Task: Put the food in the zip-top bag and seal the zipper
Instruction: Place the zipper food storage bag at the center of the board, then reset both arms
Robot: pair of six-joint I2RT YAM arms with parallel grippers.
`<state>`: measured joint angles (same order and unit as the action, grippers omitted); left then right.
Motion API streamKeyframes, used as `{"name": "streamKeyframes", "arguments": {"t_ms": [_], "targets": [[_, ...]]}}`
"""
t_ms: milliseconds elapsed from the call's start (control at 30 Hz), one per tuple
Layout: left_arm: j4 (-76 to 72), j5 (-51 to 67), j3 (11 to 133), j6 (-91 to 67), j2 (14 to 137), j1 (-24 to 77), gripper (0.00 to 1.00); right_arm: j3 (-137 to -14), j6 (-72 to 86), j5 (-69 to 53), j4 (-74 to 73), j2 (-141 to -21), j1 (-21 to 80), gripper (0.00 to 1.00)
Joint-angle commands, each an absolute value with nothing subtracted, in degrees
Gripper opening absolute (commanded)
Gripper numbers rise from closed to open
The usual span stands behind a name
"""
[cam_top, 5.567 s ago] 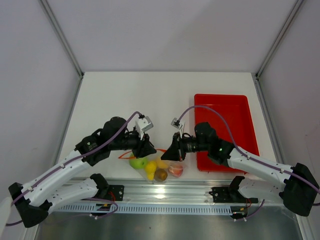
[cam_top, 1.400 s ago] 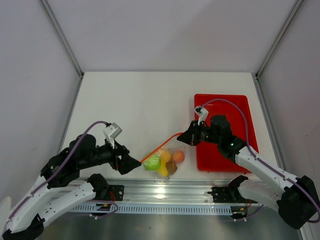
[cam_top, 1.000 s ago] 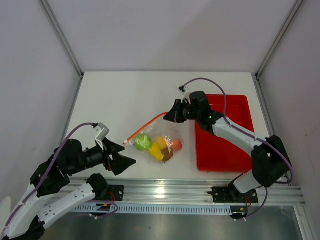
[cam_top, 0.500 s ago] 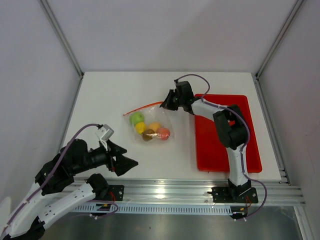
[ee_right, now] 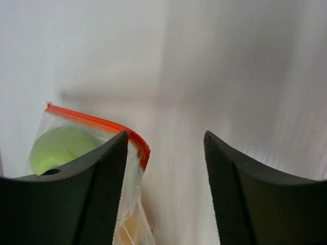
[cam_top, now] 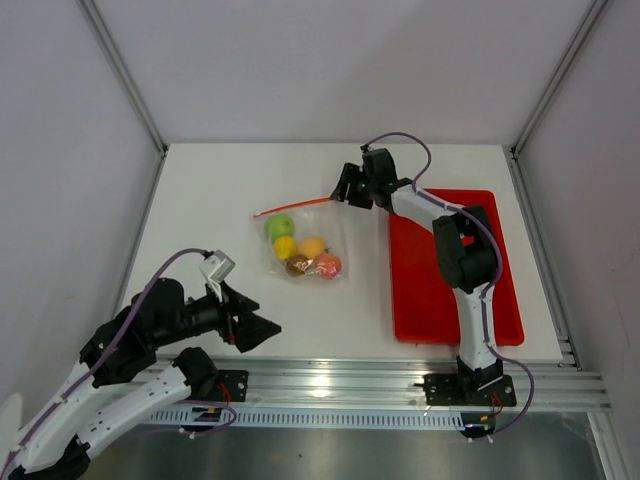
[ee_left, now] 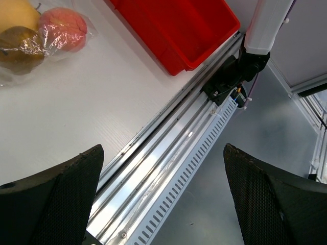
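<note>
The zip-top bag (cam_top: 303,243) lies flat in the middle of the table with the food inside: a green apple (cam_top: 280,226), a yellow piece (cam_top: 286,247), an orange one (cam_top: 312,246), a brownish one (cam_top: 297,266) and a red-pink one (cam_top: 327,266). Its zipper (cam_top: 295,206) runs along the far edge. My right gripper (cam_top: 338,190) is open at the zipper's right end. In the right wrist view that end of the zipper (ee_right: 139,142) sits just inside the left finger (ee_right: 104,173), with nothing pinched. My left gripper (cam_top: 268,330) is open and empty by the near edge.
A red tray (cam_top: 455,290) sits on the right of the table, under my right arm. The metal rail (ee_left: 168,153) along the table's near edge runs below my left gripper (ee_left: 163,199).
My right gripper was shut on the zipper's end and carried the bag toward the far side. It has now opened and let go. The left arm has moved aside and opened its gripper.
</note>
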<state>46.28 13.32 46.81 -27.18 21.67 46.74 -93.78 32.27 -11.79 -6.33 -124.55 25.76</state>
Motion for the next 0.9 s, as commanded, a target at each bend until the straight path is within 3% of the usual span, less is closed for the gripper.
{"name": "streamKeyframes", "arguments": {"t_ms": [0, 200, 433, 467, 867], "targets": [[42.98, 15.47, 46.32, -29.00, 21.62, 46.58, 1.00, -95.10, 27.16, -10.29, -9.40, -122.09, 26.63, 0.67], [40.43, 15.02, 44.21, -30.93, 20.66, 46.49, 1.00, -94.13, 22.86, -5.28, -13.79, -114.19, 28.65, 0.88], [38.41, 15.39, 42.89, -33.13, 20.30, 46.58, 0.99, -86.76, 18.02, 2.46, -17.04, -98.19, 33.13, 0.92], [38.50, 15.12, 42.54, -33.22, 20.22, 46.50, 0.99, -85.01, 17.76, 3.16, -17.83, -96.61, 33.92, 0.99], [33.33, 8.45, 42.72, -31.38, 23.55, 46.49, 0.99, -59.52, 23.11, 18.09, -24.43, -67.87, 43.41, 0.99]]}}
